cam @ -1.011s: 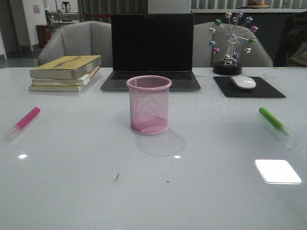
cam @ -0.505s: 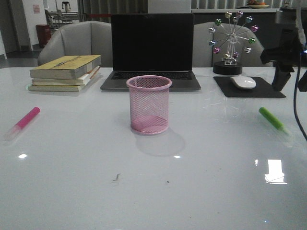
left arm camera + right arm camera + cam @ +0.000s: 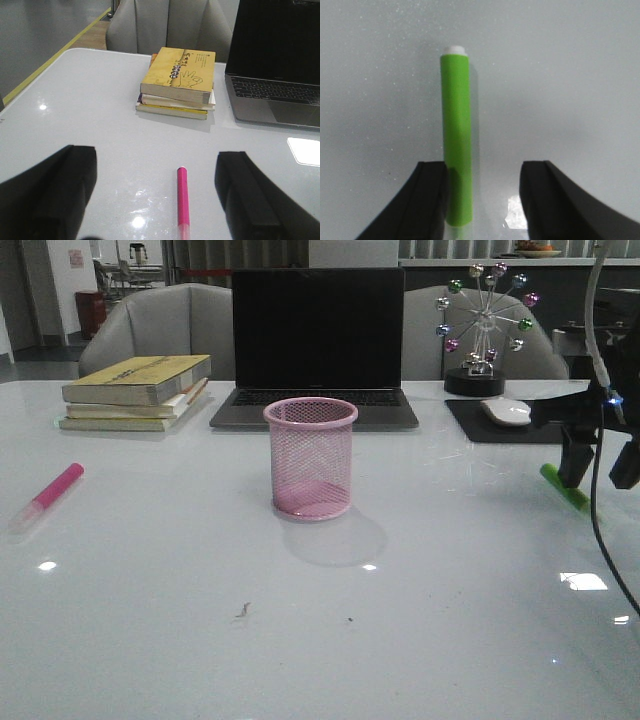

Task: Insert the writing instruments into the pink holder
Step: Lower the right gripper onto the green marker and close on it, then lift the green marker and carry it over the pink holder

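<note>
The right end effector (image 3: 598, 465), fingers spread, straddles the green marker (image 3: 457, 145) on the surface (off-centre), so pinching it likely comes next.

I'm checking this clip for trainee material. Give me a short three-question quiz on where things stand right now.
1. True or false: the pink cup already holds a marker.
2. Which marker lies between the right pincer's open fingers: A) green B) pink?
3. What lies on the table beside the laptop, on the robot's left?

Key: 1 false, it is empty. 2 A, the green marker; the pink marker lies untouched. 3 a stack of books.
</note>
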`<state>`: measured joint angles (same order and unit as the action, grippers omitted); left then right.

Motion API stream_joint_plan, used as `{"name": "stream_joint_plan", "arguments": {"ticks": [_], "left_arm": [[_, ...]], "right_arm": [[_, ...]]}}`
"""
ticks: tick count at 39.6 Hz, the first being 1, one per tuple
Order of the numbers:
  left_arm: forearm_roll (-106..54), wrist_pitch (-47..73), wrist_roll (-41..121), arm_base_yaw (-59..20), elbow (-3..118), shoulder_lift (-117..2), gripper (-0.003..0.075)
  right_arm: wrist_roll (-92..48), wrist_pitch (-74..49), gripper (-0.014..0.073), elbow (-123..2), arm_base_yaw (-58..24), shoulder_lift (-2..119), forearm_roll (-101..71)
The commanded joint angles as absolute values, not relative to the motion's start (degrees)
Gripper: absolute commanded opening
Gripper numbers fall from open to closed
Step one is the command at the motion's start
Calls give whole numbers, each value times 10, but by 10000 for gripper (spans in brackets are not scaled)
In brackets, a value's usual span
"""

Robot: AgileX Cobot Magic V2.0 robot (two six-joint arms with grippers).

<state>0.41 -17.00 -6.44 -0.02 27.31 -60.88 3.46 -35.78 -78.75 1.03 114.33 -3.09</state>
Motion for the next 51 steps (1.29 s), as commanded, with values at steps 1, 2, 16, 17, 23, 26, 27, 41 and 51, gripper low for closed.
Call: {"name": "stream_joint_plan", "arguments": {"ticks": [1, 2, 16, 17, 23, 26, 27, 41, 51], "left_arm": [[0, -224, -68, -4, 293, -602, 552], [0, -224, -68, -4, 293, -602, 552], [0, -224, -68, -4, 293, -602, 552], [0, -224, -68, -4, 293, -602, 552], [0, -224, -68, -4, 293, -602, 552], [0, -224, -68, -4, 293, -602, 552], [0, -224, -68, -4, 293, -602, 552], [0, -224, -68, -4, 293, -602, 552], [0, -224, -68, -4, 293, -602, 552]], "right_arm": [[24, -335, 444, -807, 14, 1124, -37], [24, -335, 444, -809, 14, 1127, -38], [20, -326, 419, -811, 14, 1151, -40], [20, -327, 394, -811, 14, 1153, -40], [20, -343, 155, -811, 14, 1160, -43], [20, -341, 43, -811, 14, 1164, -46], [20, -338, 66, -811, 14, 1164, -47], [19, -208, 57, -834, -22, 1099, -54], [19, -97, 57, -834, -89, 1010, -53]]}}
